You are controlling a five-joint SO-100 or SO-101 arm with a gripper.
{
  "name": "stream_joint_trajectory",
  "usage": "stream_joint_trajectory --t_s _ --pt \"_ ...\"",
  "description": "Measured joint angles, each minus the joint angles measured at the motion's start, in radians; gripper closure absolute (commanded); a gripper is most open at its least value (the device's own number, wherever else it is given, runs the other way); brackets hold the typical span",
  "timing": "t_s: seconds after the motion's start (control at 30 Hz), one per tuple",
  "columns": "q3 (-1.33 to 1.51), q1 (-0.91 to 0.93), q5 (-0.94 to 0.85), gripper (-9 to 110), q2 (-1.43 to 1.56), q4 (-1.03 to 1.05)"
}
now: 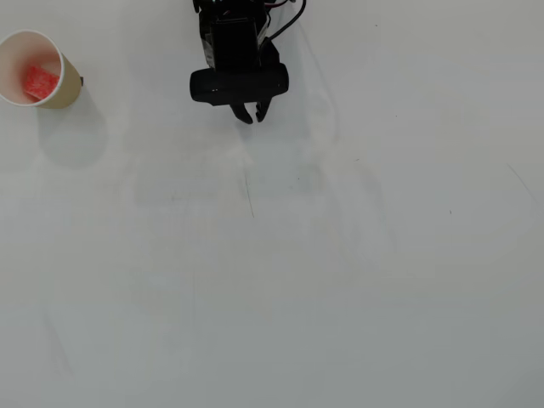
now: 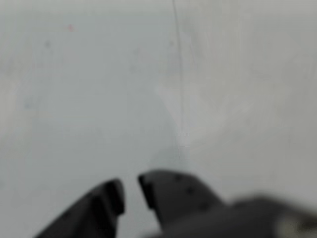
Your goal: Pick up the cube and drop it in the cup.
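Observation:
The cube, small and red with pale speckles, lies inside the cup, a cream paper cup standing at the far left of the overhead view. My gripper hangs at the top centre of that view, well to the right of the cup and apart from it. In the wrist view the gripper shows at the bottom edge over bare table. Its two dark fingertips are shut down to a thin slit, with nothing between them. Cube and cup are outside the wrist view.
The white table fills both views, with faint scuffs and a thin dark line below the gripper. The arm's black body and cables sit at the top edge of the overhead view.

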Motion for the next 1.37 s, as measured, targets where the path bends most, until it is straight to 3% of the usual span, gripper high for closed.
stream_joint_trajectory --t_s 0.6,1.37 --pt "0.0 0.051 0.229 99 0.0 0.133" --pt "0.0 0.064 0.241 99 0.0 0.135"
